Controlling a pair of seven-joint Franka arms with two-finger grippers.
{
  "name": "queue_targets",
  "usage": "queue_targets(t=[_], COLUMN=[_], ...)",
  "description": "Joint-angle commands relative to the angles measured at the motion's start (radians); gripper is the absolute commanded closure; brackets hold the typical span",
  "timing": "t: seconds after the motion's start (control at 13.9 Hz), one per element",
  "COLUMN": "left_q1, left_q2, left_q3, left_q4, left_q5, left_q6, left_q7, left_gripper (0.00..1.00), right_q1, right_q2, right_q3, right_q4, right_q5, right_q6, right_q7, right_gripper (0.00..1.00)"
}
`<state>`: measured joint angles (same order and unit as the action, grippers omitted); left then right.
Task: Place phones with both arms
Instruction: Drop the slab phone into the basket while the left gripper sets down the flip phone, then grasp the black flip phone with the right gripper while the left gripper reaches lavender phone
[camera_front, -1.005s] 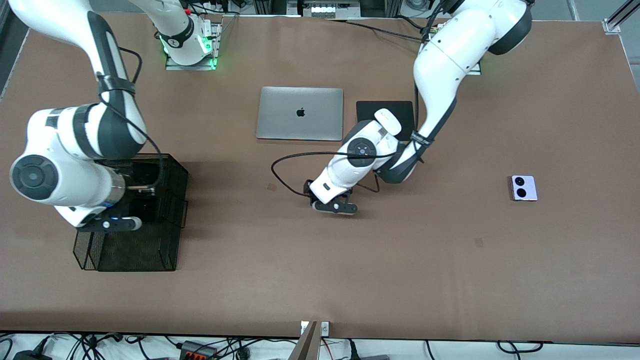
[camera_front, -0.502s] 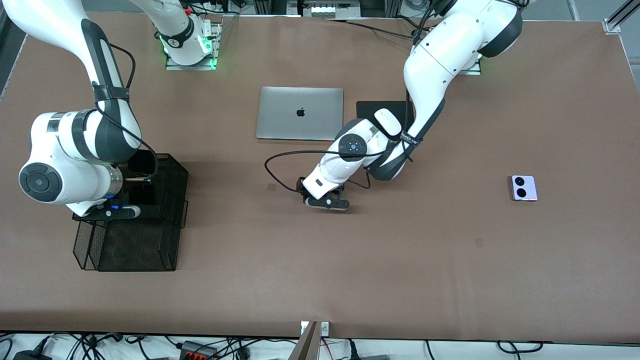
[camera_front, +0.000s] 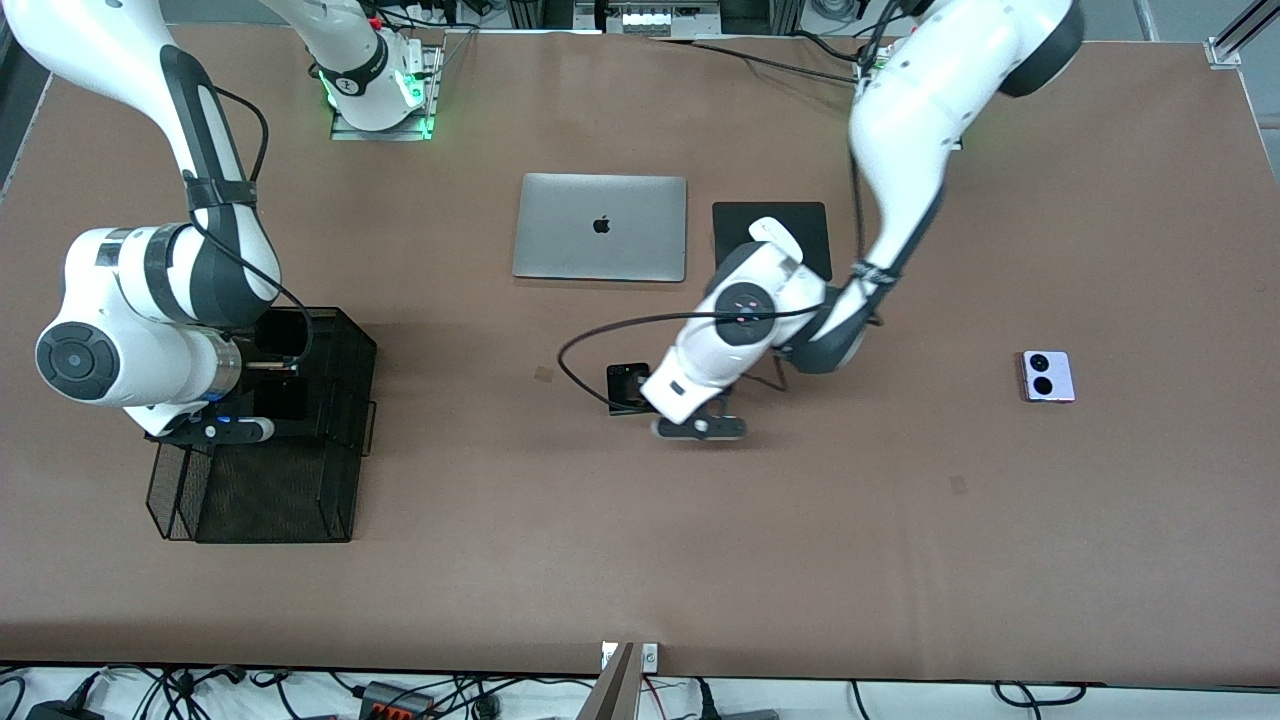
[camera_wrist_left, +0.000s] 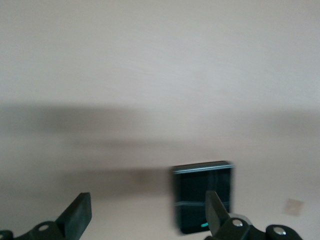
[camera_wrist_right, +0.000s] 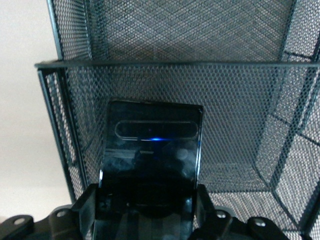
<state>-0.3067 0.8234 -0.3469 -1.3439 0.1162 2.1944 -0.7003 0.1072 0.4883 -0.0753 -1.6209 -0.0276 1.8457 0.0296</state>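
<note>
Front view: left gripper (camera_front: 690, 425) over table (camera_front: 640, 560), jaws wide apart, empty, beside black flip phone (camera_front: 627, 387). Right gripper (camera_wrist_right: 145, 220) clamped on slim phone (camera_wrist_right: 150, 165) above mesh rack (camera_front: 300, 480). Lower slowly, release inside. Lilac phone (camera_front: 1047, 376) toward left arm's end.

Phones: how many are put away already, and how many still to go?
None looks put away yet. The right tool holds the long black phone over the mesh organizer. The black flip phone lies beside the open left tool. The lilac flip phone waits untouched.

The left arm (camera_front: 740, 330) partly hides the white mouse (camera_front: 778, 236).
</note>
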Motion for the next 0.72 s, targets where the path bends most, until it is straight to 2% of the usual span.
queue_targets(t=[0.0,0.07,0.14,0.43,0.65], left_q1=[0.130,0.171,0.199,0.337,0.503], left_q2=[-0.070,-0.087,-0.101,-0.121,-0.122], left_q3=[-0.001,-0.003,-0.003,-0.001,-0.003], left_q4=[-0.027,-0.027,-0.027,-0.027,-0.037], left_q5=[0.055,0.098,0.144,0.230,0.246], left_q6=[-0.175,-0.252,-0.313,-0.439,-0.492], left_q7=[0.106,0.164,0.212,0.341,0.367], left_gripper=[0.00,0.00,0.00,0.00,0.00], right_q1=[-0.012,-0.014,-0.014,0.000,0.026], right_q2=[-0.005,0.003,0.006,-0.002,-0.002], right_q3=[0.014,0.014,0.014,0.023,0.043], right_q4=[-0.011,-0.011,-0.005,0.093,0.138], right_q5=[-0.015,-0.012,-0.012,-0.003,0.033], right_q6=[0.035,0.038,0.038,0.000,0.004], right_q7=[-0.010,-0.008,-0.010,0.001,0.012], right_gripper=[0.58,0.13,0.00,0.00,0.00])
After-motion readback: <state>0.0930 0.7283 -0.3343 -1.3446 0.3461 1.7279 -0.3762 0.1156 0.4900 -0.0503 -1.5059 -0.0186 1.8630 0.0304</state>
